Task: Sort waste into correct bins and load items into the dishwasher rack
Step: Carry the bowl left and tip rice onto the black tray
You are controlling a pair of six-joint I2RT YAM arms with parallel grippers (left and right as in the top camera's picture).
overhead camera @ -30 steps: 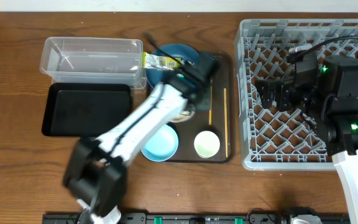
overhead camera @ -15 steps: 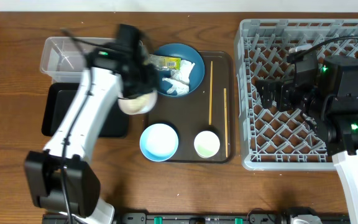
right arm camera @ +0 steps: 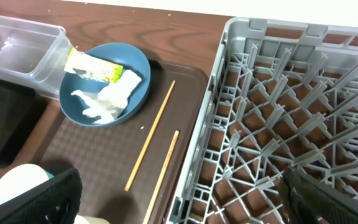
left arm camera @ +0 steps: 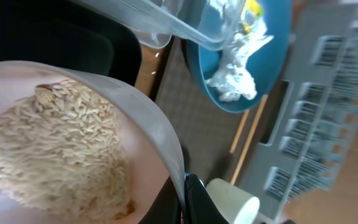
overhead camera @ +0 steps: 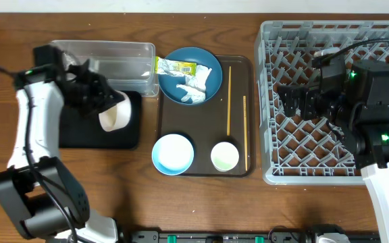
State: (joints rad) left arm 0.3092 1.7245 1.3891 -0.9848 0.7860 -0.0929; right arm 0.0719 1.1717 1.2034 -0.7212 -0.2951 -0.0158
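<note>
DESK: Any brand or writing we can quote?

PHOTOGRAPHER: None legible. The yellow-green snack wrapper [overhead camera: 175,67] carries print, but it is too small to read. It lies at the rim of the dark blue dish [overhead camera: 171,86], well beyond the fingertips of the left gripper [overhead camera: 107,102].

DESK: What does that gripper hold?

PHOTOGRAPHER: The white bowl [left arm camera: 151,127], pinched at its rim, one finger [left arm camera: 193,198] showing against the edge. The bowl is tilted, and a heap of rice-like food scraps [left arm camera: 48,149] sits inside it. Directly beneath the fingers lies the black tray [overhead camera: 86,131]. The clear tub [overhead camera: 100,64] stands just beside them, touching the tray's far edge.

DESK: And the other containers?

PHOTOGRAPHER: Crumpled tissue paper [overhead camera: 196,86] rests in the blue dish beside the wrapper. The dish, a light blue bowl [overhead camera: 173,154], a pale green cup [overhead camera: 225,156] and two chopsticks [overhead camera: 229,101] all sit on the brown serving tray [overhead camera: 204,125], away from the left fingers and between the two grippers. The bowl's inside shows white; whether anything is in it cannot be told.

DESK: The right arm?

PHOTOGRAPHER: The right gripper [right arm camera: 185,202] hangs over the dishwasher rack [overhead camera: 329,40], its fingers [right arm camera: 39,198] spread wide around nothing. The rack's near wall lies between them, the serving tray just past the fingertips.
</note>
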